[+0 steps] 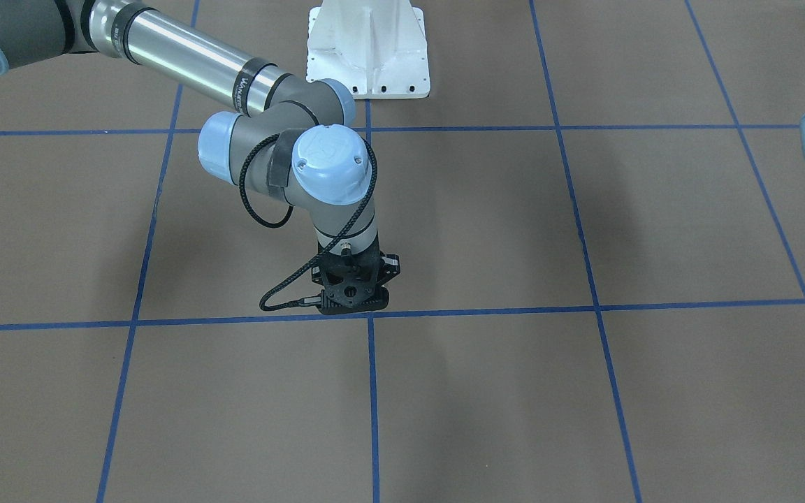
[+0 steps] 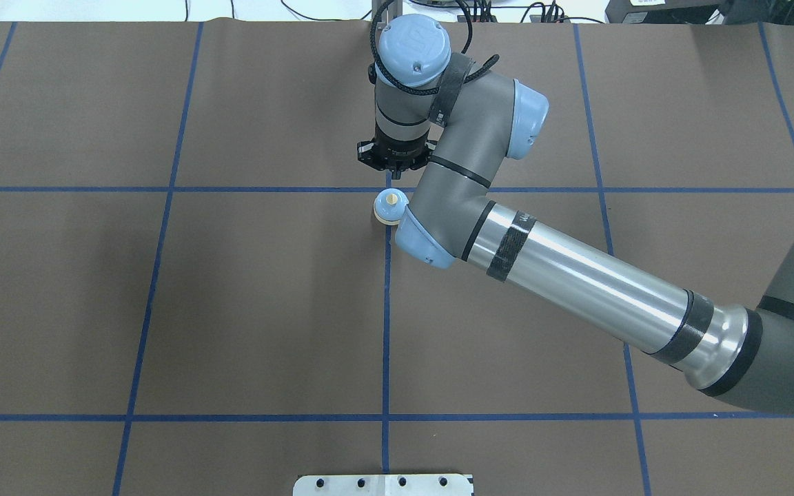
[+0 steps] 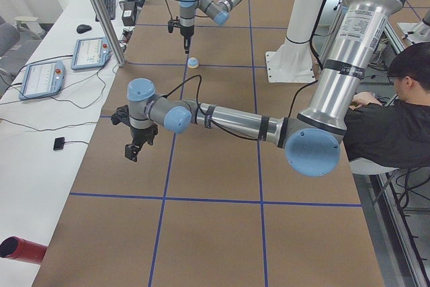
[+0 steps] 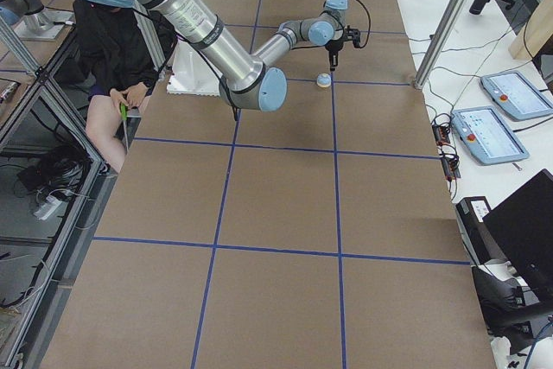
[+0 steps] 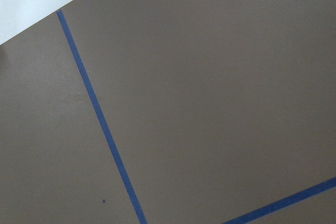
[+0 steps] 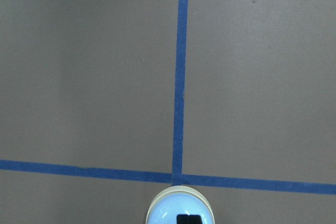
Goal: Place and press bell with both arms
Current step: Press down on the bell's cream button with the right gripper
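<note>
The light-blue bell [image 2: 390, 207] with its cream button stands on the brown mat at a crossing of blue tape lines. It also shows in the exterior left view [image 3: 193, 63] and the exterior right view [image 4: 323, 80]. My right gripper [image 2: 397, 164] points straight down above the bell, apart from it. In the right wrist view the bell [image 6: 170, 208] sits at the bottom edge with the closed black fingertips [image 6: 189, 219] over its top. In the front view the right gripper [image 1: 352, 302] hides the bell. My left gripper [image 3: 134, 150] hangs empty over the mat, far from the bell.
The white pedestal [image 1: 367, 49] stands at the robot's side of the table. An operator [image 3: 390, 119] sits beside it. Control tablets [image 3: 44, 78] and cables lie along the far table edge. A red cylinder [image 3: 19, 249] lies off the mat's corner.
</note>
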Motion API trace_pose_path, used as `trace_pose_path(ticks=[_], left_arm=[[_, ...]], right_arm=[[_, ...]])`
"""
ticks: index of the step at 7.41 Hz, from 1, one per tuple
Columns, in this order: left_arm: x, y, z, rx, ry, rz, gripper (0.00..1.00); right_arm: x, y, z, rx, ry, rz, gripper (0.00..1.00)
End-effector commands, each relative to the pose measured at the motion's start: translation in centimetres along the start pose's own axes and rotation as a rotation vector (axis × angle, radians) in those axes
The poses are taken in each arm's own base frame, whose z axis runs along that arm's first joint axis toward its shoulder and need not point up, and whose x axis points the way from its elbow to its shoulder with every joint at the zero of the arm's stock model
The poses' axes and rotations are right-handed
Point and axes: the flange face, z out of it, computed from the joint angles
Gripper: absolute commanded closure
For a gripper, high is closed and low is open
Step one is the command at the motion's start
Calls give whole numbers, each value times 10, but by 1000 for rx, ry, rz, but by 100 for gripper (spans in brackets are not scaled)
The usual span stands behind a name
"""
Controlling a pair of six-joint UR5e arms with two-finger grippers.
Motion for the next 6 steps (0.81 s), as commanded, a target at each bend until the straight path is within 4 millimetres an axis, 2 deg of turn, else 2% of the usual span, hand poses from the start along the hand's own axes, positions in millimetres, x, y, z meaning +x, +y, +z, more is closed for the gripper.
trace_pose_path(ticks=[1,4,6], left_arm=[[0,0,0,0,0,2,1],[0,1,0,0,0,2,1],[-1,4,1,-1,0,1,1]], right_arm=[[-3,7,11,-14,5,-5,100],[-7,17,21,-29,12,-13,100],[-6,16,24,-32,17,-11,100]])
